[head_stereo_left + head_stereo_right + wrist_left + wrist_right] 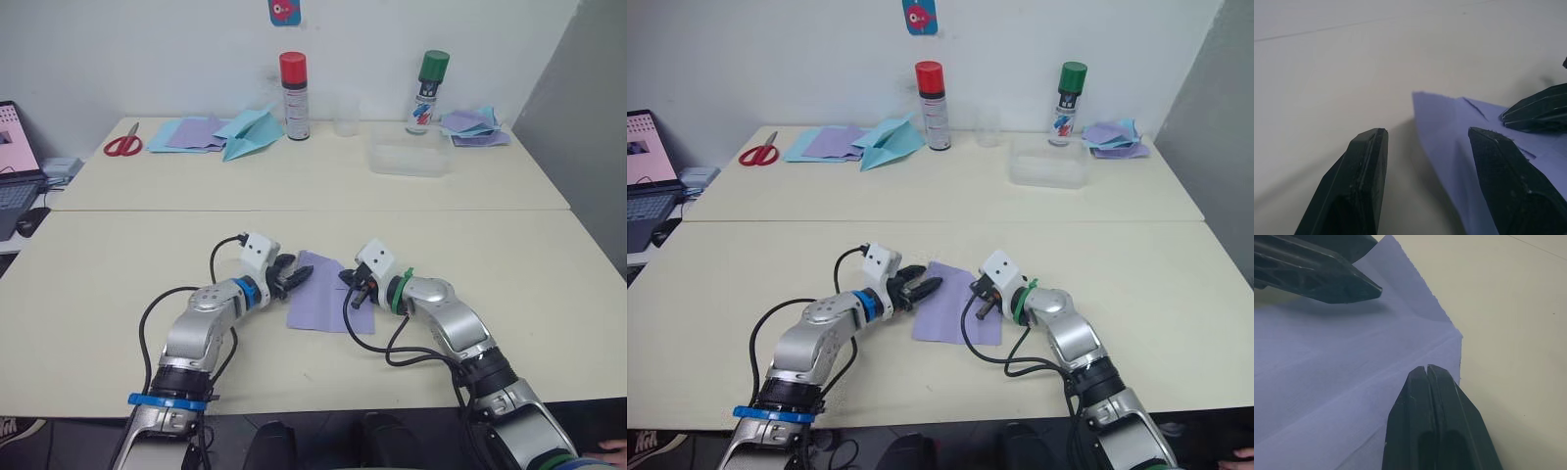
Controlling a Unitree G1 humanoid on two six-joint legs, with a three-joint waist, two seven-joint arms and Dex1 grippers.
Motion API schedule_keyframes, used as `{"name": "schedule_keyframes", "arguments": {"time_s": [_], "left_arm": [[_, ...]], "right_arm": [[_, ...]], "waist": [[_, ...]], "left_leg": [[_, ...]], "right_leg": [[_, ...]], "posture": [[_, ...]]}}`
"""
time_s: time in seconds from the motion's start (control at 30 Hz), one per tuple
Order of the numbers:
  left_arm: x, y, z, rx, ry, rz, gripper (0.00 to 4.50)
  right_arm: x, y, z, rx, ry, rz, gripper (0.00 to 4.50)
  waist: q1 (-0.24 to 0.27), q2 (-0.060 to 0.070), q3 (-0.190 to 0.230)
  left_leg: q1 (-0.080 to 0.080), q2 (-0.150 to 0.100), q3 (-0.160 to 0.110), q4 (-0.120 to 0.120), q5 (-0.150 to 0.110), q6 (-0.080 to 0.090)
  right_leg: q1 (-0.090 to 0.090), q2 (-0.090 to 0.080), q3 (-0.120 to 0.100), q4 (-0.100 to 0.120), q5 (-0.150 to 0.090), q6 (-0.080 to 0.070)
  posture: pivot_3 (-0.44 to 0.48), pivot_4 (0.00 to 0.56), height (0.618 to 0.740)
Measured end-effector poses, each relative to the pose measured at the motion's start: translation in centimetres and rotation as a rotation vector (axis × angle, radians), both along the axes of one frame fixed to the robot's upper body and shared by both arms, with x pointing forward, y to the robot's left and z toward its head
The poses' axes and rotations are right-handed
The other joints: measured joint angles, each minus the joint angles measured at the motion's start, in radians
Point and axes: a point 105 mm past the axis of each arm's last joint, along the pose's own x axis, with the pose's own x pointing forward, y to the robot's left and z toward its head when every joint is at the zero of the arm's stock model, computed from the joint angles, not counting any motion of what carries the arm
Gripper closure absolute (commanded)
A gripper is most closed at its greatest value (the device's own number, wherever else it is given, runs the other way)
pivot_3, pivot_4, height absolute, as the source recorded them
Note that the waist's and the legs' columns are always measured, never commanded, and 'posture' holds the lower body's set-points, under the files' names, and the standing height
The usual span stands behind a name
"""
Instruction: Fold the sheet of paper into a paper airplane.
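Both arms reach fwd over the near table, forearms angled inward, grippers facing each other across the thin pale lavender sheet of paper (328,294). Left gripper (294,277) at the sheet's left edge, fingers spread apart, one finger (1520,188) over the paper, the other (1354,188) over bare table beside it. Right gripper (351,286) at the sheet's right edge, wrist bent down; its two fingers pressed together w/ nothing between them, tips over the paper near a corner in the right wrist view (1435,421). Can't tell if the tips touch the sheet. Sheet's left side is raised off the table, crease lines visible, near-centre of the front table.

Surface: two cream tabletops (118,284) butted together. Far table: red-handled scissors (122,144), flat light blue and purple sheets (191,134), light blue paper plane (250,132), red-capped spray can (294,96), clear plastic cup (345,116), clear shallow tray (409,157), green-capped spray can (429,93), crumpled purple/blue scraps (475,125). Laptop (15,157) at far left. White wall behind.
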Motion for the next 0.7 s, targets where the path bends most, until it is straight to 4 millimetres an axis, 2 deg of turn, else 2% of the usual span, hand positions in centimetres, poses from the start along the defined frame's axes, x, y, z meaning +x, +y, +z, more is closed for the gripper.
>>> {"name": "schedule_keyframes", "arguments": {"time_s": [0.07, 0.27, 0.53, 0.7], "left_arm": [[-0.1, -0.5, 0.1, 0.016, -0.022, -0.029, 2.41], [-0.6, -0.8, 0.1, 0.11, -0.073, -0.108, 4.42], [-1.6, -1.7, -0.7, 0.343, -0.187, -0.236, 4.47], [-1.6, -2.0, -1.2, 0.386, -0.203, -0.248, 4.47]], "right_arm": [[0.0, 0.0, 0.0, 0.0, -0.001, -0.002, 4.5], [0.1, -0.1, 0.0, 0.0, -0.003, -0.005, 4.5], [0.1, -0.1, 0.1, -0.004, -0.008, -0.004, 4.5], [0.1, -0.2, 0.0, -0.013, -0.014, -0.006, 4.5]], "waist": [[0.0, 0.0, 0.0], [0.0, 0.0, 0.0], [0.0, 0.0, 0.0], [0.002, 0.0, 0.0]], "left_leg": [[0.0, 0.0, 0.0, 0.0, 0.0, 0.0], [0.0, 0.0, 0.0, 0.0, 0.0, 0.0], [0.0, 0.0, 0.0, 0.0, 0.0, 0.0], [0.0, 0.0, 0.0, 0.0, 0.0, 0.0]], "right_leg": [[0.0, 0.0, 0.0, 0.0, 0.0, 0.0], [0.0, 0.0, 0.0, 0.0, 0.0, 0.0], [0.0, 0.0, 0.0, 0.0, 0.0, 0.0], [0.0, 0.0, 0.0, 0.0, 0.0, 0.0]], "posture": [[0.0, 0.15, 0.74], [0.0, 0.15, 0.74], [0.0, 0.15, 0.74], [0.0, 0.15, 0.74]]}}
